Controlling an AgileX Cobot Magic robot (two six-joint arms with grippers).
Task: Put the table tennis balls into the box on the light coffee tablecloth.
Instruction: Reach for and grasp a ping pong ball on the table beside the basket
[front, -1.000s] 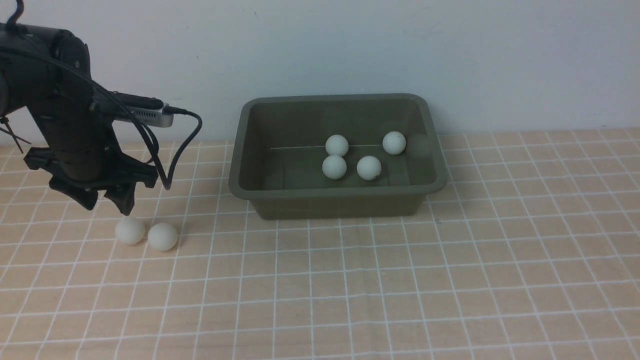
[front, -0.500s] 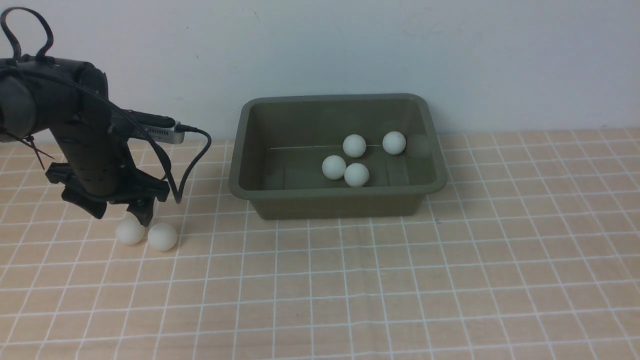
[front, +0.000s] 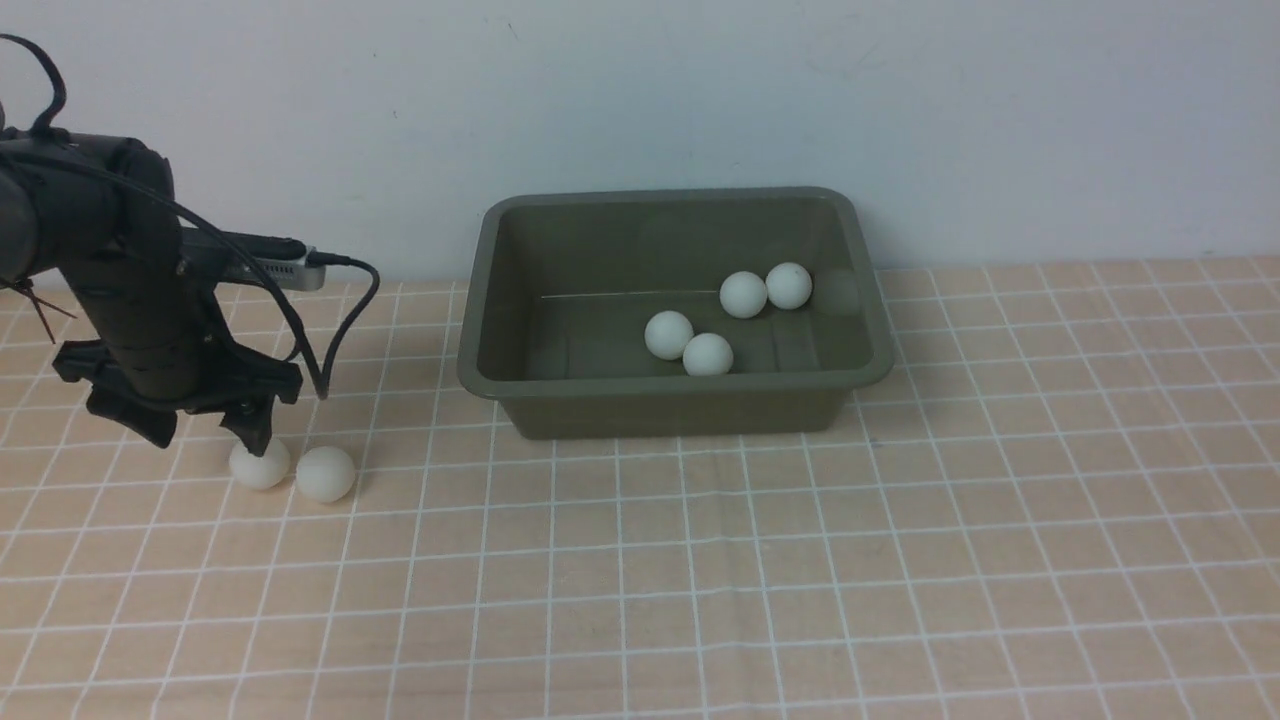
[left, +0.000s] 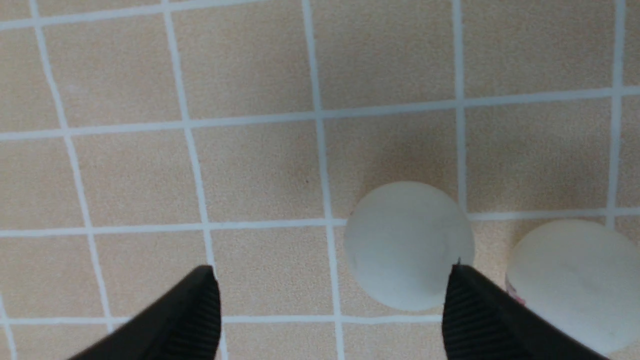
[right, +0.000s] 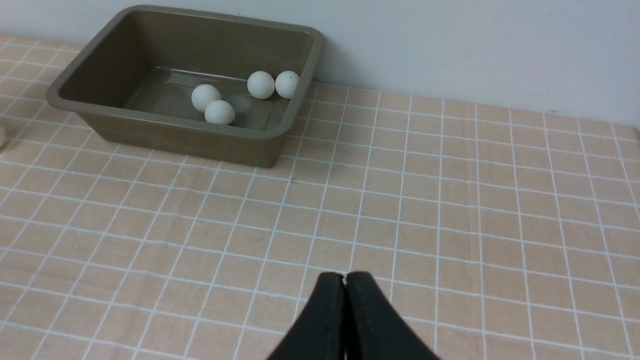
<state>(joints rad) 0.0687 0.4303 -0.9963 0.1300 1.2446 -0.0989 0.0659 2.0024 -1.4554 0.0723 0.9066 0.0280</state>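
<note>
1. Peach-beige checked tablecloth (front: 900, 560) below a pale wall (front: 640, 90): one olive box (front: 676, 405) and six table tennis balls (front: 669, 334) in sight.
2. Four balls lie in the box. Two sit side by side on the cloth at my left.
3. The box stands open side up, its long axis running left to right.
4. My left gripper (front: 205, 437) is spread wide over the left loose ball (front: 260, 468), one finger covering its top (touching? I cannot tell).
5. My right gripper (right: 344, 278) is pressed together, holding nothing, and shows only in its wrist view.
</note>
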